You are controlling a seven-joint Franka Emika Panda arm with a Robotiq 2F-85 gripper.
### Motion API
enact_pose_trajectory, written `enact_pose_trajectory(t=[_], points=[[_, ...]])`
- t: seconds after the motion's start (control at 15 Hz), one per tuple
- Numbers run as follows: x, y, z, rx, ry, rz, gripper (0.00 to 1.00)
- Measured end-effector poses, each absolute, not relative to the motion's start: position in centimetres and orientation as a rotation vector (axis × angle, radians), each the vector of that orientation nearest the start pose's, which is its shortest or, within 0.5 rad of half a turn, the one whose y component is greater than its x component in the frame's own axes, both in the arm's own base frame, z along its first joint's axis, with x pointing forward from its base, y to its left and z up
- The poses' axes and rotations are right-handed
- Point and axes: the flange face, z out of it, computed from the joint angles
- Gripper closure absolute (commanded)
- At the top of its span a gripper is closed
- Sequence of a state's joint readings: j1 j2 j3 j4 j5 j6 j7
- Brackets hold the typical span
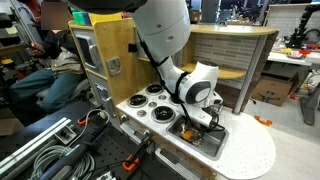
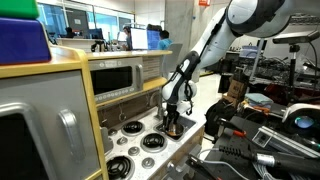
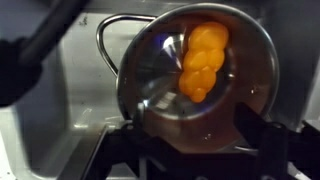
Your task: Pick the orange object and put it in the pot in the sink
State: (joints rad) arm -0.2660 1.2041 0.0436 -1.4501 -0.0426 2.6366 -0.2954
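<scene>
Gripper [image 3: 200,150]: fingers [image 3: 128,152] spread apart at the lower edge of the wrist view; nothing pinched between them; the pot shows in the gap.
Gripper position: lowered over the sink in both exterior views [image 1: 199,119] [image 2: 172,122]; directly above the pot.
Orange object [image 3: 203,62]: lies inside the pot, on its floor toward the far wall; lumpy, elongated, bright orange; apart from the fingers.
Pot [image 3: 150,85]: round, shiny metal, upright; thin wire handle [image 3: 104,40] curves from its rim; sits within the sink.
Sink [image 3: 72,95]: steel basin set in the white counter [image 1: 245,152]; its wall is visible beside the pot in the wrist view.
Burners [image 1: 155,91]: black, round; on the counter just beside the sink; nothing on them.
Arm [image 1: 165,35]: white; reaches down from above.
</scene>
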Motion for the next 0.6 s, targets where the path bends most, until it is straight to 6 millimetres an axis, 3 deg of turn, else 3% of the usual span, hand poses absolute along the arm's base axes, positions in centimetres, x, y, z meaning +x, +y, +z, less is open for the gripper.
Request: enact_pose_trajectory(t=[0.13,0.27,0.6], points=[[64.3,-14.7,-3.5,-3.126,-0.214,0.058,0.00],[63.6,-14.8,-1.7,-3.158,-0.323,0.091,0.00],[61.8,-16.6,6.7,-3.229,-0.607,0.065,0.00]])
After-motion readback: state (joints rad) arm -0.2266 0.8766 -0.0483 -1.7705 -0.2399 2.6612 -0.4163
